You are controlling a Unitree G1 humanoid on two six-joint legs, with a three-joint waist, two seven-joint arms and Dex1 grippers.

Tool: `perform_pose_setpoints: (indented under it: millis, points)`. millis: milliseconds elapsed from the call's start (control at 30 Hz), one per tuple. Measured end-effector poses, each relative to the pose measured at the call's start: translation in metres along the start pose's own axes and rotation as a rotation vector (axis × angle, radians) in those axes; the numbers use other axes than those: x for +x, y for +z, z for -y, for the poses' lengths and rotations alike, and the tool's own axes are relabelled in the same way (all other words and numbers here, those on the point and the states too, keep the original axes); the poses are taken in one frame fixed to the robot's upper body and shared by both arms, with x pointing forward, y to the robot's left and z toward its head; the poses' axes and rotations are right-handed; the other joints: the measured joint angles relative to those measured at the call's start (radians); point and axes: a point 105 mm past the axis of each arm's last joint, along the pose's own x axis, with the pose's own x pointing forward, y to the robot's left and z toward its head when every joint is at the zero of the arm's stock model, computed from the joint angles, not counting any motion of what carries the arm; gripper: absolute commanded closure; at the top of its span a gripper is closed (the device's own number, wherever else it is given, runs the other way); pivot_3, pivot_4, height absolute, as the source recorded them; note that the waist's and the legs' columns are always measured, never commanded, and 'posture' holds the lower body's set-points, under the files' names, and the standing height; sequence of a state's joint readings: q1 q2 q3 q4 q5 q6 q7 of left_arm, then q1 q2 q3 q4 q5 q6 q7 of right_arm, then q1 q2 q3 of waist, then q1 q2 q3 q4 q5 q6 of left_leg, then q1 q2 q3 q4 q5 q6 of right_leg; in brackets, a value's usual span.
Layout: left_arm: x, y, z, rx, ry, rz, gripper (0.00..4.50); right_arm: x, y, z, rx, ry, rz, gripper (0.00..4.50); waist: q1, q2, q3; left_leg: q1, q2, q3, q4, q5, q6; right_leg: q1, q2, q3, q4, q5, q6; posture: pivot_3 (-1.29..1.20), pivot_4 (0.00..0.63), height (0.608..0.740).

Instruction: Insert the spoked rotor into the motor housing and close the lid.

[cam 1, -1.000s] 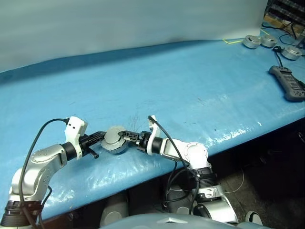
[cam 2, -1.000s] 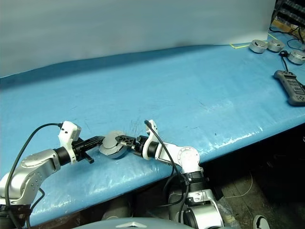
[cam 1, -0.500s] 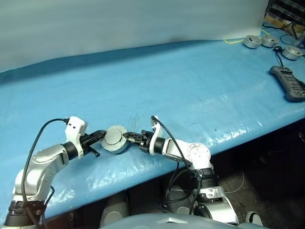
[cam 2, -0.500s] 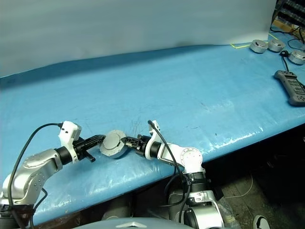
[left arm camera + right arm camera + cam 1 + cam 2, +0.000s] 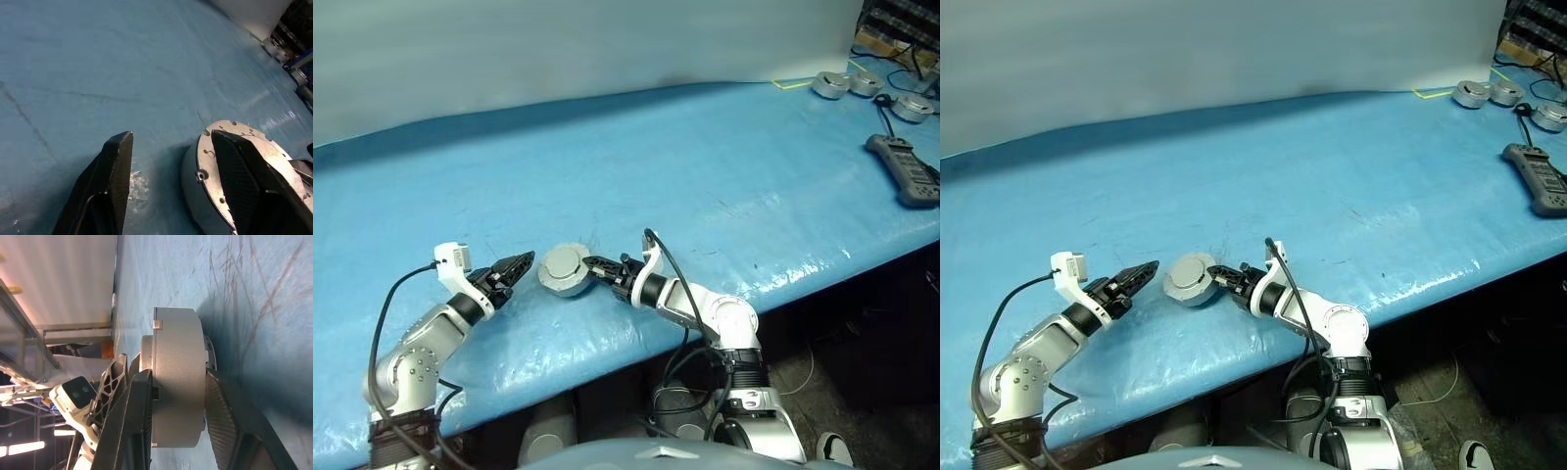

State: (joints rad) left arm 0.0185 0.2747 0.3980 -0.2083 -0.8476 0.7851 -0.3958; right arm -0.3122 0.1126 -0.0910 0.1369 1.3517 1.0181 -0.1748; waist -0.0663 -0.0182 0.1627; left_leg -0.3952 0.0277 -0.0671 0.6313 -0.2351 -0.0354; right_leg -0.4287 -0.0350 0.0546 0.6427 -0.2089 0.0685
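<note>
- The motor housing (image 5: 564,270) is seen near the front edge of the blue table (image 5: 705,166), with the lid (image 5: 565,263) closed flat on top of it.
- The plain grey side of the lid is turned up.
- The spoked rotor cannot be seen, so where it is cannot be told.
- The right gripper (image 5: 591,266) is closed on the motor housing from the right side.
- In the right wrist view, one black finger (image 5: 139,426) is pressed on the top face and the other on the bottom face, so the housing (image 5: 177,377) is pinched between them.
- The left gripper (image 5: 520,265) is held just to the left of the housing, a little apart from it.
- Its two fingers are spread wide and nothing is held in them.
- In the left wrist view, the housing (image 5: 215,196) is partly hidden by one finger (image 5: 244,176), and bare table is seen between the two fingers.
- Three round silver pucks (image 5: 830,85) are set at the far right corner of the table, well apart from the housing.
- A dark handheld controller (image 5: 905,170) is laid near them, with a black cable (image 5: 889,106) beside it.
</note>
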Motion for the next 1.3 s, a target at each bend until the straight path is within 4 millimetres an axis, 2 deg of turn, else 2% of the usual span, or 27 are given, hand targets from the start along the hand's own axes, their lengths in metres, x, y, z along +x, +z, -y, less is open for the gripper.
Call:
perform_pose_setpoints:
  millis: [67,200,367,500,800,1033,1300]
  points:
    - [0.004,-0.004,0.007,-0.091,-0.032,0.028,0.00,0.003,0.007,-0.006,0.004,0.019,0.030,3.34,-0.001,0.000,0.000,0.000,0.000,0.000,0.000,0.000,0.000,0.000,0.000,0.000,0.000,0.000,0.000,0.00,0.150,0.740]
    - [0.009,-0.012,0.018,-0.252,-0.082,0.079,0.00,0.011,0.018,-0.025,0.006,0.091,0.087,3.34,-0.001,0.000,0.000,0.000,0.000,0.000,0.001,0.000,0.000,0.000,0.001,0.000,0.000,0.000,0.000,0.00,0.150,0.740]
    - [0.009,-0.021,0.029,-0.460,-0.125,0.129,0.00,0.015,0.022,-0.021,0.035,0.087,0.105,3.34,0.000,0.000,0.000,-0.001,0.000,0.000,0.001,0.000,0.000,0.000,0.001,0.000,0.000,0.000,0.000,0.00,0.150,0.740]
    - [0.009,-0.020,0.038,-0.606,-0.184,0.190,0.00,0.019,0.026,-0.030,0.025,0.119,0.112,3.34,0.000,0.000,0.000,-0.001,0.000,0.000,0.002,0.000,0.000,0.000,0.001,0.000,0.000,0.000,0.000,0.00,0.150,0.740]
    - [0.013,-0.020,0.037,-0.779,-0.191,0.248,0.00,0.023,0.015,-0.032,0.007,0.122,0.059,3.34,-0.001,0.000,0.000,-0.002,0.000,0.000,0.004,0.000,0.001,0.000,0.001,0.001,0.000,0.000,-0.001,0.00,0.150,0.740]
    - [0.019,-0.022,0.033,-0.836,-0.170,0.251,0.00,0.025,0.008,-0.033,-0.004,0.124,0.022,3.34,0.000,0.000,0.000,-0.006,0.000,0.000,0.013,-0.002,0.003,0.000,0.001,0.001,0.000,-0.001,-0.002,0.00,0.150,0.740]
    - [0.025,-0.025,0.042,-0.852,-0.200,0.222,0.00,0.025,-0.002,-0.039,-0.034,0.137,-0.026,3.34,0.001,0.000,0.000,-0.007,0.000,0.000,0.016,-0.002,0.004,0.001,0.001,0.001,0.000,0.000,-0.002,0.00,0.150,0.740]
